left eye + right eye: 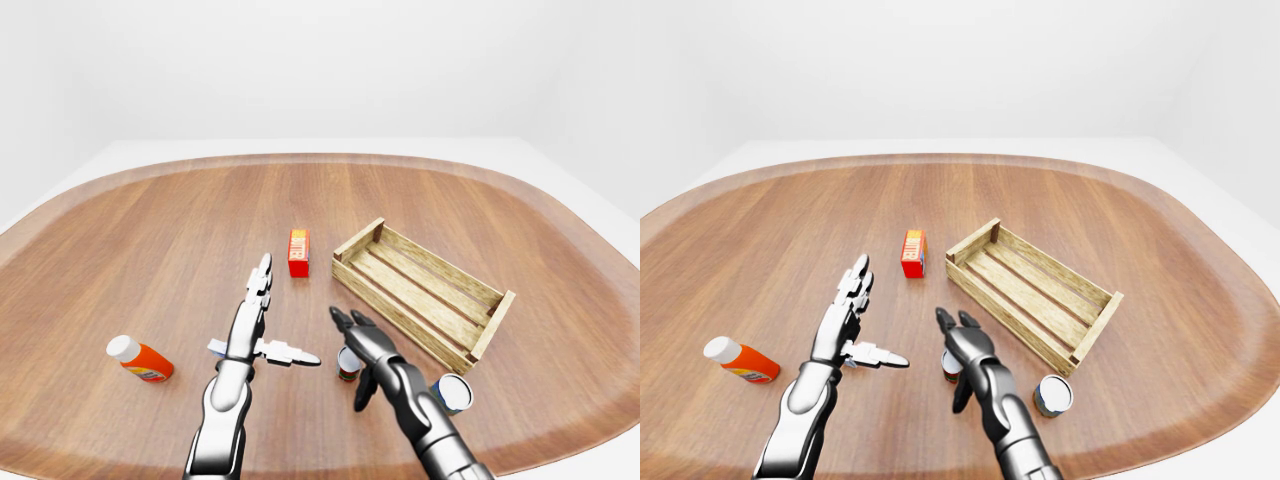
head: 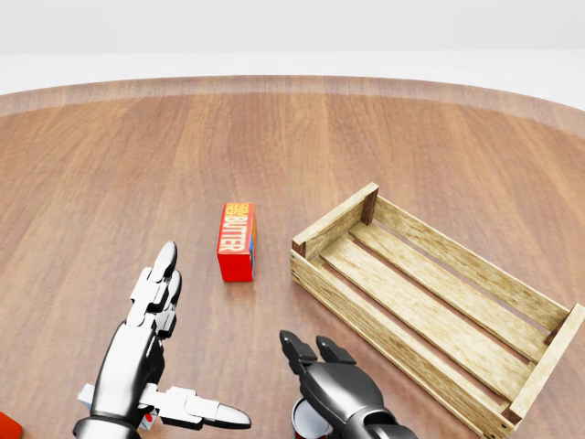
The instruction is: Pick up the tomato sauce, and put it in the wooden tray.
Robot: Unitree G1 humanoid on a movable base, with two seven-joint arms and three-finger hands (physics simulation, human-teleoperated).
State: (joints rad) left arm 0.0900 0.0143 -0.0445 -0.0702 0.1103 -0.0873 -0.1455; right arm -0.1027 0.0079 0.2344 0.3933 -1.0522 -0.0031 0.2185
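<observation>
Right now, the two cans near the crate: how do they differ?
The can under the right hand stands upright with a red-and-green label; the other can shows a blue label and a pale end facing up. The first sits largely hidden by the right hand, whose fingers are spread over it; the second lies clear of both hands, by the wooden tray's near corner. Both rest on the table, outside the tray.

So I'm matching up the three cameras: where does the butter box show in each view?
Left-eye view: butter box, just above centre, left of the wooden tray.
Head view: butter box, centre-left, larger, with its BUTTER lettering readable.
Right-eye view: butter box, left of centre.
Shared landmark: in every view the box sits just left of the wooden tray's upper-left corner.
</observation>
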